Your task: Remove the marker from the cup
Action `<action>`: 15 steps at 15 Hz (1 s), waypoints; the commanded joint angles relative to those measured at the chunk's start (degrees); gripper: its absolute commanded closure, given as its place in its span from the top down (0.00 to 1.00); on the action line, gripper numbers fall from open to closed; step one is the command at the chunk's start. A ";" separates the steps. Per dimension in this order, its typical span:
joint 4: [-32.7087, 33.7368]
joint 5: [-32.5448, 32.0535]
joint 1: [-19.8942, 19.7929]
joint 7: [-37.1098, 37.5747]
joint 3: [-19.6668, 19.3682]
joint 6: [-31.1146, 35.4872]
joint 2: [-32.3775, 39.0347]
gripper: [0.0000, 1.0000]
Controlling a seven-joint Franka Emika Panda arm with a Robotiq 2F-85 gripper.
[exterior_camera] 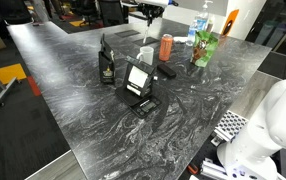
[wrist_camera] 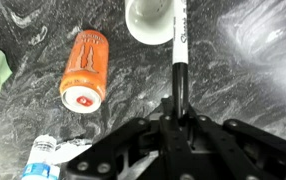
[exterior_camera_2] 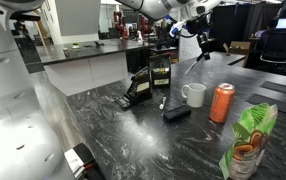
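My gripper (wrist_camera: pixel 180 105) is shut on a white marker (wrist_camera: pixel 180 55). It holds the marker by its upper end, with the rest hanging down toward the white cup (wrist_camera: pixel 151 18). In an exterior view the gripper (exterior_camera_2: pixel 202 42) is high above the white mug-like cup (exterior_camera_2: pixel 194 95), and the marker (exterior_camera_2: pixel 195 64) slants down with its lower tip just above the cup's rim. In an exterior view the cup (exterior_camera: pixel 146 55) stands mid-table below the gripper (exterior_camera: pixel 148 13).
An orange can (exterior_camera_2: pixel 222 102) stands beside the cup and also shows in the wrist view (wrist_camera: pixel 85 70). A green snack bag (exterior_camera_2: pixel 248 145), a water bottle (exterior_camera: pixel 201 25), a small black block (exterior_camera_2: pixel 176 112) and black boxes (exterior_camera_2: pixel 160 72) stand on the marbled table (exterior_camera: pixel 103 110).
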 commanded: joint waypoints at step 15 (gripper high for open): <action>-3.92 12.40 -4.85 -26.52 -0.03 -25.63 6.89 0.66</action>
